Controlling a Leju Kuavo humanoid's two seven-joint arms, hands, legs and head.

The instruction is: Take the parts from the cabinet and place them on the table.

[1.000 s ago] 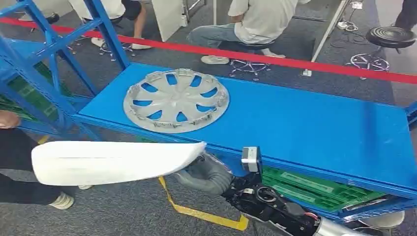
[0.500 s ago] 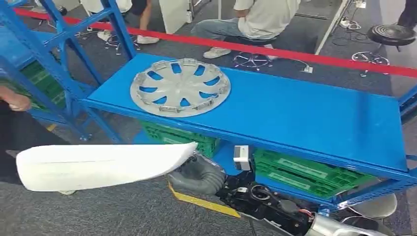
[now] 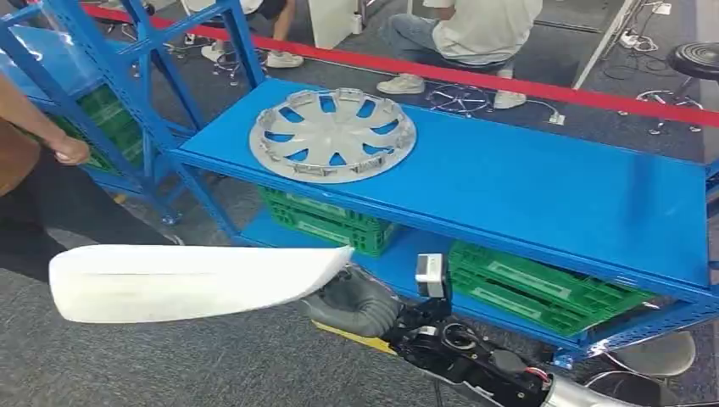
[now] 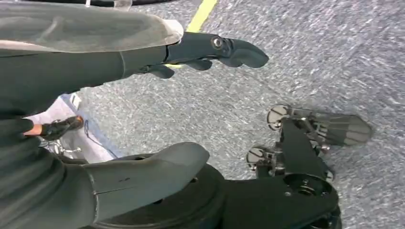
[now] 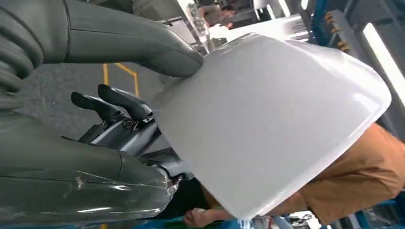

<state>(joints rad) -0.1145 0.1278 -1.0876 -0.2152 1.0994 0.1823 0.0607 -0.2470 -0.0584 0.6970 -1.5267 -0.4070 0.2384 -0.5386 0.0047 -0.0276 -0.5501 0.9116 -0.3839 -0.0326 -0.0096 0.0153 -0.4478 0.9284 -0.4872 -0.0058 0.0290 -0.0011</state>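
White curved plastic panel point(image 3: 199, 281), gripped at one end by the right robot hand point(image 3: 354, 302) in the head view. Jutting out long to that hand's left, roughly level, over grey carpet floor point(image 3: 212, 365). Ahead of the hand and higher: blue metal tabletop point(image 3: 543, 191), with a silver spoked hubcap point(image 3: 332, 134) lying flat on its far-left part and green plastic crates point(image 3: 526, 297) on the shelf beneath. Beyond the panel's free end, a person's hand point(image 3: 69, 153) and dark clothing, close by. Judged as the carry-and-place step, panel not yet on the tabletop. Lift first to get the long free end above the near edge, then swing it in over the bare blue stretch to the right of the hubcap. Mind the person during the swing.

Left wrist view next: left robot hand point(image 4: 157, 57) holding nothing, fingers and thumb apart, hanging above the carpet and a yellow floor line point(image 4: 203, 14). Worth bringing under the panel's free end in case of sag, otherwise best left low and out of the way.

Right wrist view last: thick grey thumb point(image 5: 143, 47) pressed on one face of the panel, dark fingers point(image 5: 119, 102) curled under the other side. A pinch at the very end of a long piece, so probably prone to twisting. Person in an orange-brown shirt point(image 5: 372, 176) just beyond the panel. Move slowly, hold the wrist steady, set the far end down flat before loosening the fingers, and avoid sliding the panel into the hubcap.
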